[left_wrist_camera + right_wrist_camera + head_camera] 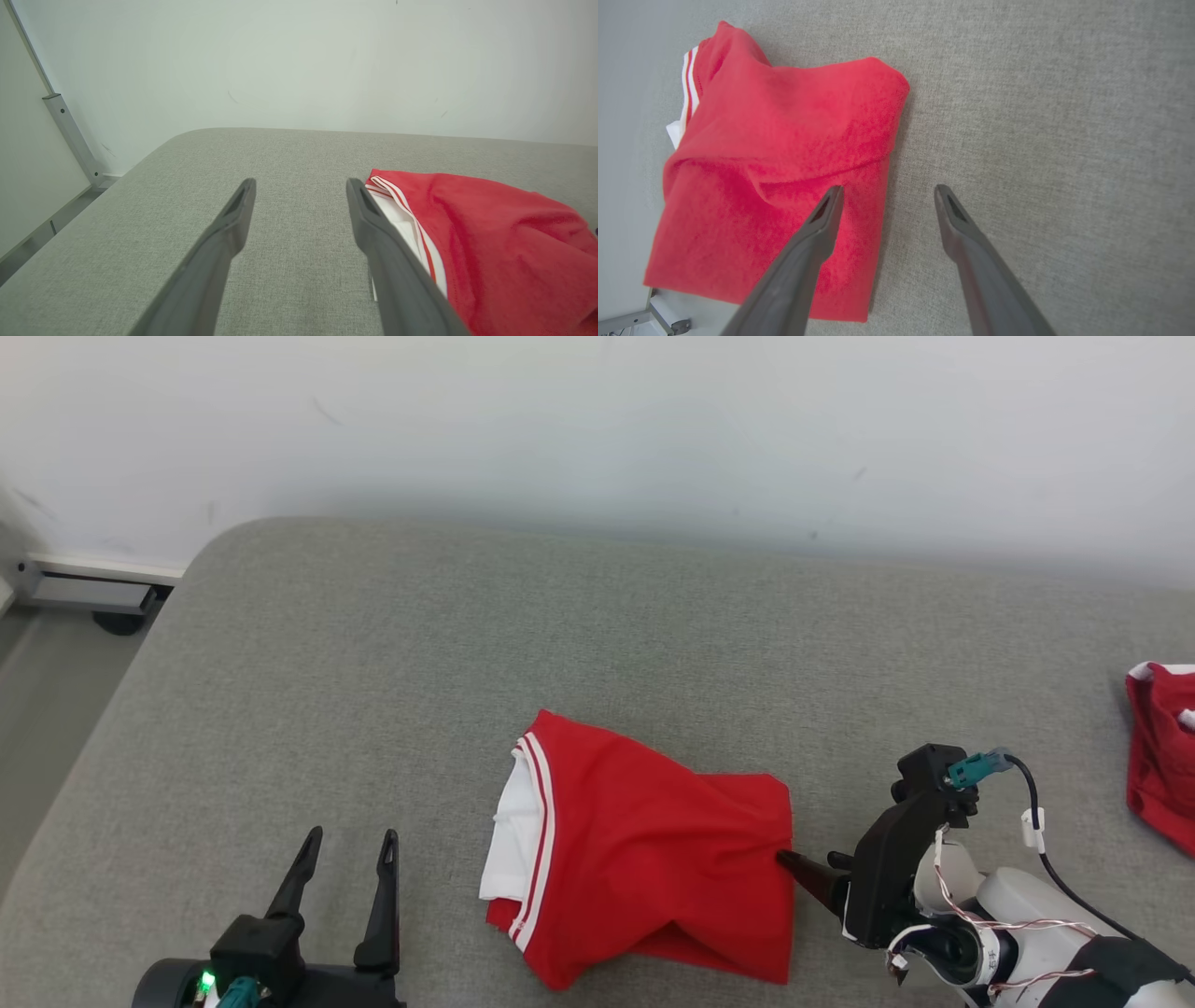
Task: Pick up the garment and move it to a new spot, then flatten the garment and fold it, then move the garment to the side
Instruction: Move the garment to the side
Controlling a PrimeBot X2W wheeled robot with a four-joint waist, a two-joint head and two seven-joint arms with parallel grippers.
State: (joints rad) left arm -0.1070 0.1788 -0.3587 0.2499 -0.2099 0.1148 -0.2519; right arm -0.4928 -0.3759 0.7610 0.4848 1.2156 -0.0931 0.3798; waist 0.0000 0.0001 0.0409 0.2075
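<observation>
Presently: garment (644,840), red, folded, lies just ahead of right gripper (885,198); jaws wide, one finger above its near edge. Left gripper (351,842) wide, garment beside it. Best: pinch every layer, drag low.

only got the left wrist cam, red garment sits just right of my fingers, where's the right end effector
Observer: The right end effector is open at the right edge of the red garment, one finger over the fabric and the other over the bare grey cushion.
Operator: ok, anything else lying on the cushion
Observer: Yes, a second red garment lies at the far right, well apart from the first.
</observation>
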